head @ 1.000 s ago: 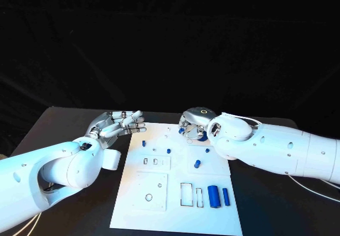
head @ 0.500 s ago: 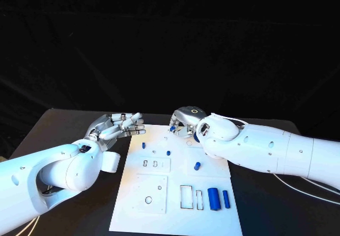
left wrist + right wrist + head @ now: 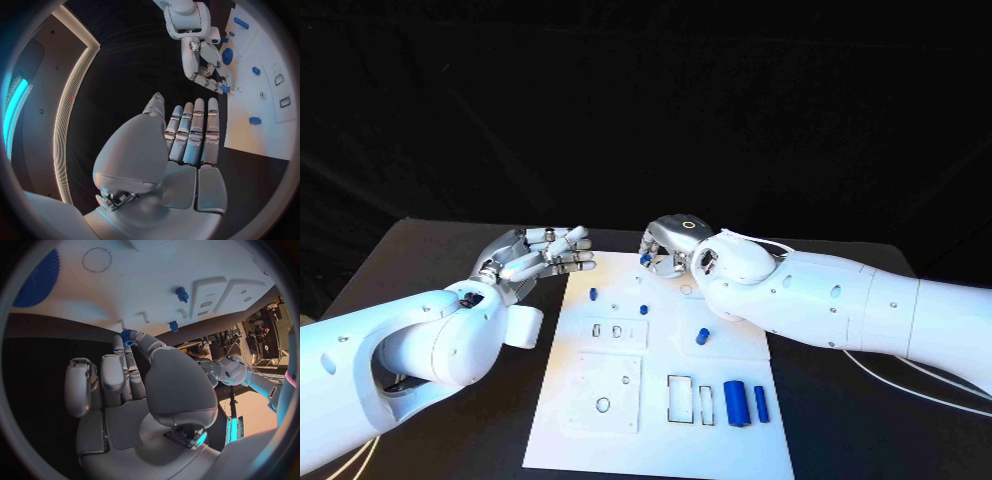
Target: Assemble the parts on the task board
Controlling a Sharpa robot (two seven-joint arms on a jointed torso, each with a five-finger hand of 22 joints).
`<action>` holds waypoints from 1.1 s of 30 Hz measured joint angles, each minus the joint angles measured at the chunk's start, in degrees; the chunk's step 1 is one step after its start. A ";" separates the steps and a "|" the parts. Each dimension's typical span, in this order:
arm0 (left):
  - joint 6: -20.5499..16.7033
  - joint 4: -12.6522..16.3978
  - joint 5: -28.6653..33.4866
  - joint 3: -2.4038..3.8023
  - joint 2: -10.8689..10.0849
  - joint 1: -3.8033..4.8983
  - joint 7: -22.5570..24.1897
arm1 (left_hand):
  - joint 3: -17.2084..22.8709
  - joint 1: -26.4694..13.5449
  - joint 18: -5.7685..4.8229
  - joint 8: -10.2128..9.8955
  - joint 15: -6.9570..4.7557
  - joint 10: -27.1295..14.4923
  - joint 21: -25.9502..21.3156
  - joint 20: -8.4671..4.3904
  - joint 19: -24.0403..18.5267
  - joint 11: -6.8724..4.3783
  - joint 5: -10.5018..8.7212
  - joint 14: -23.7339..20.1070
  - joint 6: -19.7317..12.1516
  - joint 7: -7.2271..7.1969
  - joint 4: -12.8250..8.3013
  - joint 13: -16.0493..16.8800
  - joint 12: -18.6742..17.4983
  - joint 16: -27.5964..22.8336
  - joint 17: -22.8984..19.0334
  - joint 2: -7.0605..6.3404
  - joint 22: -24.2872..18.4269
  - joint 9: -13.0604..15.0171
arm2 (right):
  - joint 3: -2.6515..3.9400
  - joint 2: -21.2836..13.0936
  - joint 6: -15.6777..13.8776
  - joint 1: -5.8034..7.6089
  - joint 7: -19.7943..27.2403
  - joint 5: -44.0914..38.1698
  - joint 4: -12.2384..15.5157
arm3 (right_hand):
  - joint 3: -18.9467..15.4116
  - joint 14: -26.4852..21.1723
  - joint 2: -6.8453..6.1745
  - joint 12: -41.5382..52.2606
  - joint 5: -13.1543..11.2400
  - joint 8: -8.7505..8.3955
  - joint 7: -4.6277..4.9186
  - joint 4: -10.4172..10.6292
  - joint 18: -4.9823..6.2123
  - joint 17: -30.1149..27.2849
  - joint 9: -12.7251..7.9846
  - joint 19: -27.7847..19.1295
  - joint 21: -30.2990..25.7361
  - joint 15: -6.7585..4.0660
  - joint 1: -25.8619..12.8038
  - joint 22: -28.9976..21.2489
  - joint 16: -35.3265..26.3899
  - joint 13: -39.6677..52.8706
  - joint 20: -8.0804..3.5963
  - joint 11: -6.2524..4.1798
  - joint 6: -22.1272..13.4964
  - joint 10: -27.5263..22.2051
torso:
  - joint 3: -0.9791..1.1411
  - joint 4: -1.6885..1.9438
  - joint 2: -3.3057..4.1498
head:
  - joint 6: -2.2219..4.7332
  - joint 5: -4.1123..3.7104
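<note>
Small blue part (image 3: 127, 336) pinched at the fingertips of the right hand (image 3: 672, 243), over the far edge of the board (image 3: 625, 405). Other blue parts scattered across the board: two pegs (image 3: 593, 294) far left, one (image 3: 702, 336) mid, two long pieces (image 3: 736, 402) near right. Left hand (image 3: 531, 256) beside the board's far-left corner, fingers apart, holding nothing.
</note>
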 measured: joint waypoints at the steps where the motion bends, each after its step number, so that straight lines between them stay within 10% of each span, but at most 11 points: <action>1: 0.01 0.00 0.00 0.00 0.00 0.02 0.00 | 0.00 0.00 0.00 0.00 0.00 0.00 0.00 0.00 0.00 0.00 0.00 0.00 0.00 0.00 0.00 0.00 0.00 0.00 0.00 0.00 0.00 0.00 | 0.00 0.20 0.06 -0.01 0.01 0.01 -0.22 | 0.00 0.00 0.00 0.00 0.00 0.00 0.00 0.00 0.00 0.00 0.00 0.00 0.00 0.00 0.00 0.00 0.00 0.00 0.00 0.00 0.00 0.00 | 0.00 0.00 0.01 | -0.02 0.00; 25: 0.50 0.16 0.01 0.00 0.07 0.25 -0.25 | -0.33 -0.22 0.00 -0.33 0.00 -0.42 0.00 0.00 0.00 0.41 0.00 0.00 -0.51 0.51 0.33 0.01 -0.39 -0.27 0.07 -0.22 -0.13 0.00 | 0.13 2.03 0.79 -1.05 -0.23 -0.45 -3.36 | 0.31 0.00 -0.43 -0.22 -0.62 -0.13 0.05 0.31 0.00 -0.02 0.00 -0.01 0.00 0.00 -0.01 -0.17 0.26 -0.04 0.00 0.06 -0.09 -0.06 | -0.03 0.01 0.05 | -0.72 0.30; 33: 0.66 0.32 0.02 0.00 0.07 0.27 -0.50 | -0.33 -0.22 0.00 -0.56 0.15 -0.62 0.00 0.00 0.00 0.62 0.00 -0.15 -0.51 0.51 0.33 0.01 -0.39 -0.54 0.13 -0.22 -0.13 0.01 | 0.01 2.20 0.74 -1.26 -0.32 -0.60 -3.76 | 0.61 0.02 -1.90 -1.77 -4.30 -1.04 1.67 1.76 0.00 -0.93 -0.96 -0.98 -0.68 0.45 -0.64 -0.89 0.26 -0.64 0.97 1.58 -5.48 -2.88 | -0.03 0.04 0.07 | -0.86 0.42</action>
